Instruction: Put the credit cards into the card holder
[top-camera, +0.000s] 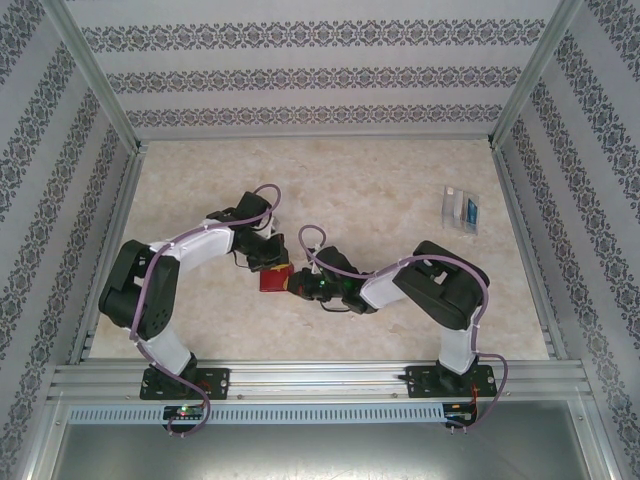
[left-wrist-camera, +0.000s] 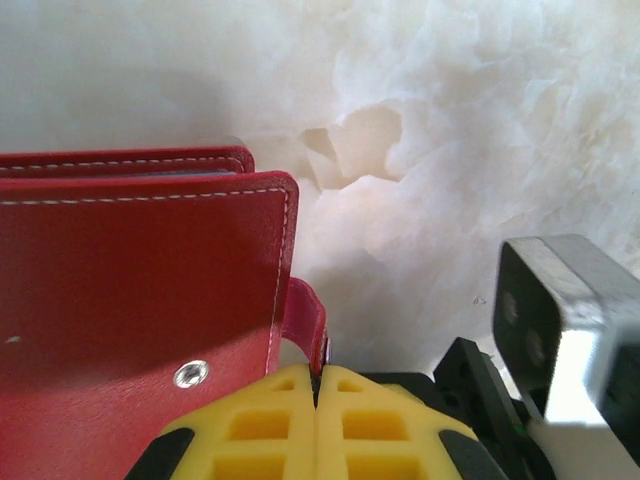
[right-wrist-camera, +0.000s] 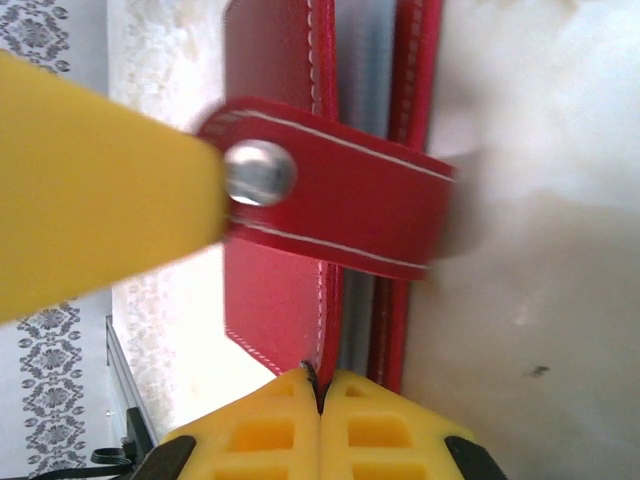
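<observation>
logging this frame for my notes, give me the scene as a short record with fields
left gripper: shut on the snap strap of the red wallet
right gripper: shut on the edge of the wallet's front cover
red wallet: held between both grippers over the middle of the table, strap unsnapped
plastic case: clear, at the far right of the table, apart from both arms, a blue patch at its right side

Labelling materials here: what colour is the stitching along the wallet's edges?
White stitching on the red leather fold-over wallet; clearest in the left wrist view.
</observation>
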